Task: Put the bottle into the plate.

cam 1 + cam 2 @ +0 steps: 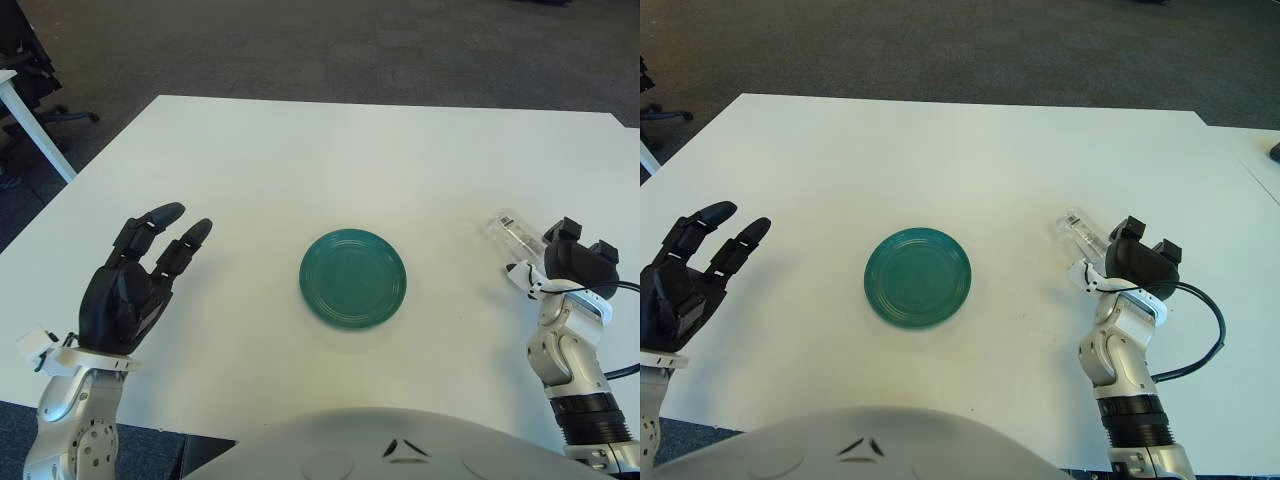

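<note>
A clear plastic bottle [510,233] lies on its side on the white table [330,150], well to the right of the plate. The round green plate [352,277] sits in the middle of the table with nothing on it. My right hand [577,262] is at the bottle's near end, touching or covering it; its grip is hidden from here. In the right eye view the bottle [1078,231] pokes out to the upper left of that hand [1140,262]. My left hand [140,275] shows left of the plate, palm up, fingers spread and holding nothing.
A black cable [1200,335] loops off my right wrist over the table's right side. Beyond the table's left edge stand another white desk [25,115] and an office chair [30,60] on dark carpet.
</note>
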